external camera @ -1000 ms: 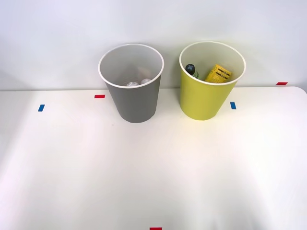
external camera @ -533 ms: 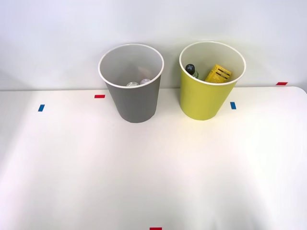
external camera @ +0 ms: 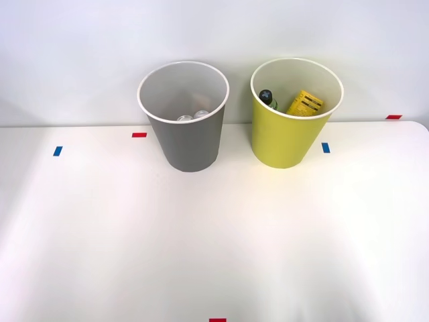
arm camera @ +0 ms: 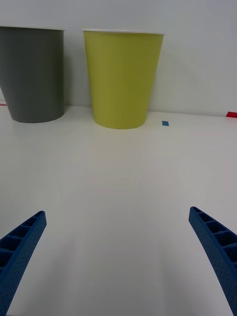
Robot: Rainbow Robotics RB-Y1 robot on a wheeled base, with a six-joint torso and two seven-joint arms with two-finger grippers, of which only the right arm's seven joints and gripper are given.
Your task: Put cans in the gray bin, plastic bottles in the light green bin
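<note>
Two silver can tops (external camera: pixel 192 117) sit low inside the gray bin (external camera: pixel 190 144), side by side against its near wall; how many cans lie beneath them cannot be told from this angle. Next bin along, the light green bin (external camera: pixel 285 137) holds the clear bottle with a dark cap (external camera: pixel 267 98) and the yellow ribbed item (external camera: pixel 305 103), both leaning inside its white wall.

Change over the last second: none visible. Front view reads the same at each step — bins in place, contents unmoved, nothing loose on the tabletop (external camera: pixel 214 241). Judgement: sorting looks finished, or at least no item remains in sight to pick.

Bins stand near each other, apart, at the far edge of the tabletop. Small red and blue tape marks (external camera: pixel 139 135) dot the surface around them.

Views compared: front view looks down into both bins and shows contents. Wrist view sits low, showing only the outer walls of the gray bin (arm camera: pixel 33 74) and light green bin (arm camera: pixel 122 79), contents hidden. It does show the right end effector (arm camera: pixel 118 256): blue ribbed fingers (arm camera: pixel 19 247) spread wide, holding nothing, well back from the bins.
</note>
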